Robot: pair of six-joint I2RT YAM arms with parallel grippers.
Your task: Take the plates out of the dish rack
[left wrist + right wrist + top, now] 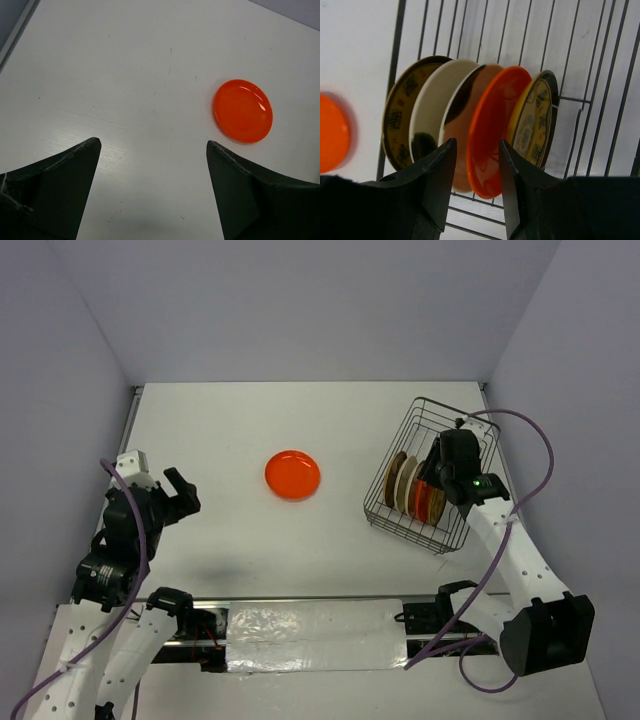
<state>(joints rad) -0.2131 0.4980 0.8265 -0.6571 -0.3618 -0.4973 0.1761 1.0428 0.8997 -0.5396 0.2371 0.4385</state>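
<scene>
Right fingers [432, 185]: black, nearest the right wrist lens. They are parted to a narrow gap and set at the upper rim of the upright orange plate [492, 130]. Whether they press on that rim cannot be told.

Dish rack [402, 530]: a dark wire basket with flared sides. It stands askew near the right edge of the bench [300, 560], close to the right wall [590, 390]. The right arm reaches into it from the near side.

Rack contents: five plates on edge, leaning and overlapping. Left to right in the right wrist view:
- brown patterned plate [395, 115]
- cream plate [435, 95]
- cream plate with dark patch [462, 107]
- upright orange plate
- second patterned plate [535, 120], outermost, with bare rack wires beyond it

The plate rims sit tight together, and the fingers' gap lines up with the orange one.

Flat orange plate [293, 474]: lies face up at mid-bench, well apart from the rack and from both arms. White surface shows all round its rim.

Left fingers [55, 190]: spread wide and holding nothing, poised over the left part of the bench near its left edge. In the left wrist view, the flat orange plate lies ahead and to the right of their gap.

Bench: white, with a grey strip [12, 30] along the left edge and walls on three sides. A broad bare stretch runs between the flat orange plate and the rack.
</scene>
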